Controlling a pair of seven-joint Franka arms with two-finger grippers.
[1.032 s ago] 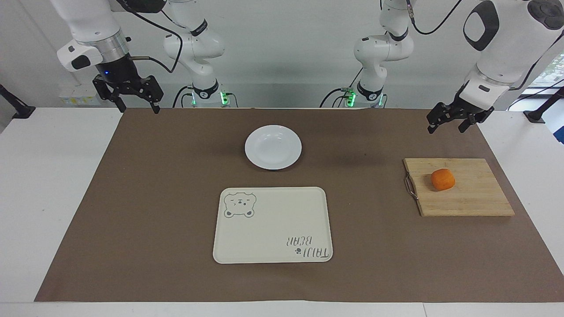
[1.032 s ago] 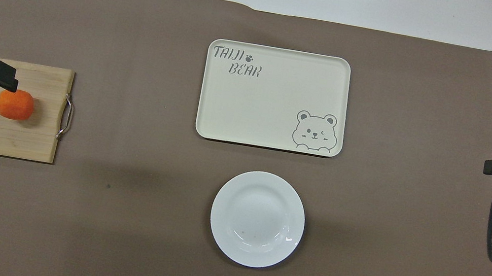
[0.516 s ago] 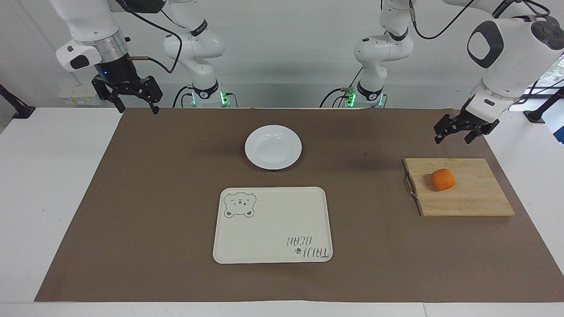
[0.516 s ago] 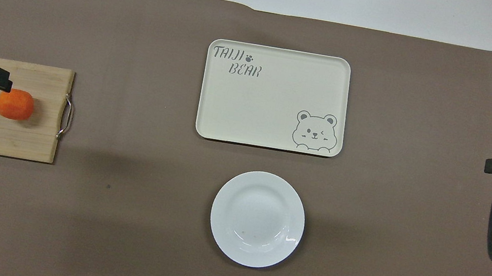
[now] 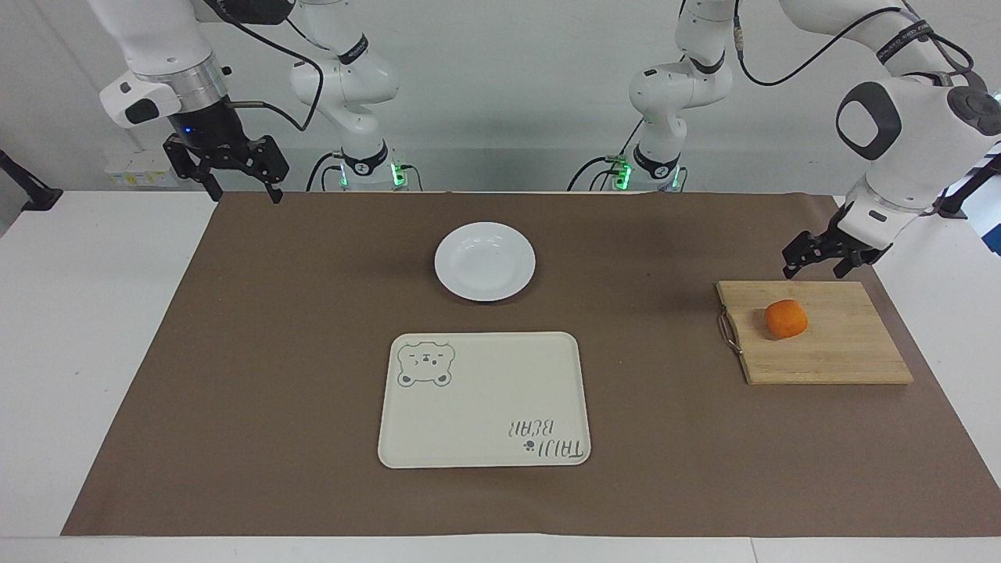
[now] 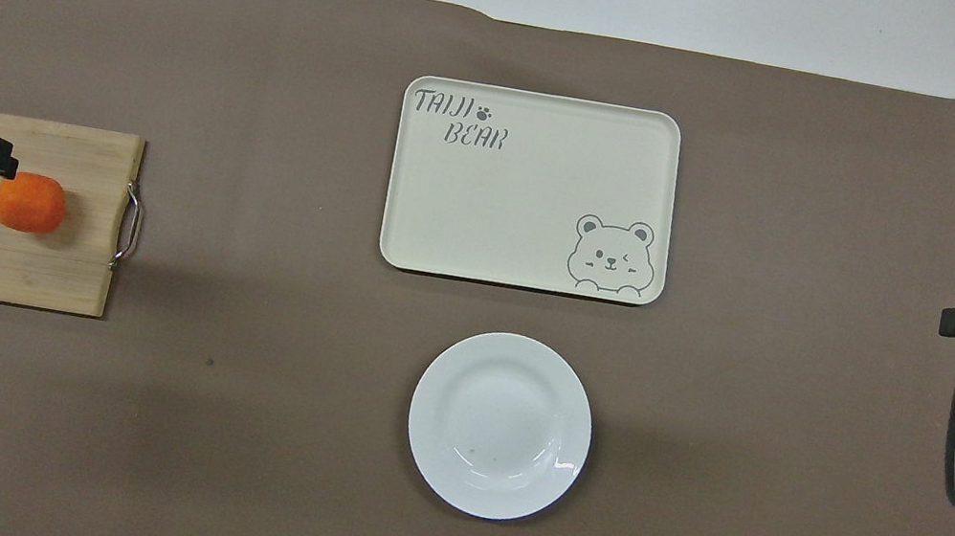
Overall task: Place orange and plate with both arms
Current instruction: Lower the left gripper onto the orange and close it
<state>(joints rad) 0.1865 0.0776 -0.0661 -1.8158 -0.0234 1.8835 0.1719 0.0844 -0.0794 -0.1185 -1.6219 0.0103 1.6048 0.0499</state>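
Observation:
The orange [image 5: 785, 319] lies on a wooden cutting board [image 5: 841, 356] toward the left arm's end of the table; it also shows in the overhead view [image 6: 30, 203]. The white plate [image 5: 485, 260] sits on the brown mat mid-table, nearer to the robots than the cream tray; it is empty in the overhead view [image 6: 500, 425]. My left gripper [image 5: 813, 270] is open and empty, raised over the board's half away from the robots, apart from the orange; its tip shows in the overhead view [image 6: 6, 160]. My right gripper [image 5: 246, 191] is open and empty, raised over the mat at the right arm's end.
A cream rectangular tray with a bear drawing [image 5: 485, 399] lies farther from the robots than the plate. The cutting board has a metal handle [image 5: 728, 331] on its side toward the table's middle. Two smaller white arms with green-lit bases [image 5: 367, 168] stand at the robots' edge.
My left gripper has come down and moved toward the cutting board, closer to the orange. The right arm has stayed almost still. Orange, plate and tray have not moved.

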